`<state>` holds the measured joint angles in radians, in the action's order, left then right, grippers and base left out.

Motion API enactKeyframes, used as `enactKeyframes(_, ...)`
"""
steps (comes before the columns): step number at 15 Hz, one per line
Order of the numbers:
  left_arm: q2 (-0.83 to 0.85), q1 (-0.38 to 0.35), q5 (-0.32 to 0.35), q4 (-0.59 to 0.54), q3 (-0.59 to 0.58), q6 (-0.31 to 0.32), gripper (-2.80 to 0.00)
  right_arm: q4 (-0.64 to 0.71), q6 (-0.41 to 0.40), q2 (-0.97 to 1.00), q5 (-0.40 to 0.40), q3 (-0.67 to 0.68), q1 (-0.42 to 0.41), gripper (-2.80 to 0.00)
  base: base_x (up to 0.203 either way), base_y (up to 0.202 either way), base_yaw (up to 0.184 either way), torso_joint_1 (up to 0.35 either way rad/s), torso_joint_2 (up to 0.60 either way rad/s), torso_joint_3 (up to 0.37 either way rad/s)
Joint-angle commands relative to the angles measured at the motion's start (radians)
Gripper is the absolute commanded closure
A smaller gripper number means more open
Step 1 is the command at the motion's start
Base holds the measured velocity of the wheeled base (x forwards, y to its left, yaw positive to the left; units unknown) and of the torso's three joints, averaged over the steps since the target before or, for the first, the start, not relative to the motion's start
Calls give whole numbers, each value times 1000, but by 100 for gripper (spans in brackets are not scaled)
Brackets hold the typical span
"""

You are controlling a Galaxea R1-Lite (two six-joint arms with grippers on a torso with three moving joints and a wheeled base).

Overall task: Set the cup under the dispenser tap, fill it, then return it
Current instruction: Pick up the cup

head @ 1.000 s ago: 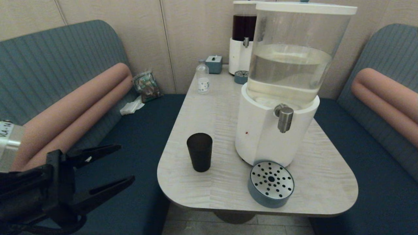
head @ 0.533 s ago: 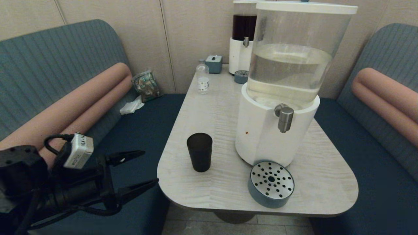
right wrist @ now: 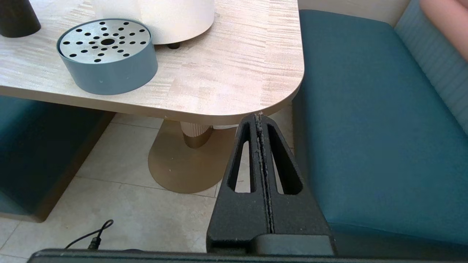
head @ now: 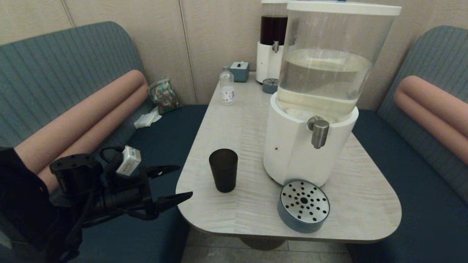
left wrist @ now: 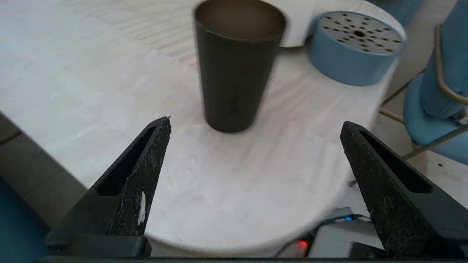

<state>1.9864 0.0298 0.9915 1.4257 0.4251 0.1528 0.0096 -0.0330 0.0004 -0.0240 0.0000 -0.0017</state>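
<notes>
The dark tumbler cup (head: 223, 170) stands upright on the pale table (head: 241, 124), left of the large dispenser (head: 314, 95). The brushed-steel tap (head: 319, 133) juts from its white base, above a blue drip tray (head: 303, 205) with a perforated metal top. My left gripper (head: 179, 182) is open at the table's left edge, a short way from the cup and pointing at it. In the left wrist view the cup (left wrist: 237, 65) stands ahead of the wide-apart fingers (left wrist: 146, 171), apart from both. My right gripper (right wrist: 259, 118) is shut and empty, parked below the table's near right corner.
A smaller dispenser (head: 272, 44) with dark red liquid, a small clear bottle (head: 227, 87), a blue box (head: 239, 71) and a second drip tray (head: 270, 86) stand at the table's far end. Blue benches flank the table; a packet (head: 164, 95) lies on the left seat.
My left arm has moved right and forward, from higher up at the left to the table's left edge, with its fingers open throughout. The cup has stayed in place.
</notes>
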Motion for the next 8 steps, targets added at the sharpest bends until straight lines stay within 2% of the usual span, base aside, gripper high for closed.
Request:
enactKeyframes(1,83,24,6,6,79,0,-280,0,0,0,-1,1,0,0,0,0,0,0,0,0)
enactKeyframes(4,155,81,2,1,214,-12,-280,1,1,0,-1,1,0,0,0,0,0,0,0,0)
enactKeyframes(6,194,126,1,1,248,-24,-280,0,0,0,-1,1,0,0,0,0,0,0,0,0)
enactKeyframes(8,218,137,-1,2,272,-25,-280,1,1,0,-1,1,0,0,0,0,0,0,0,0)
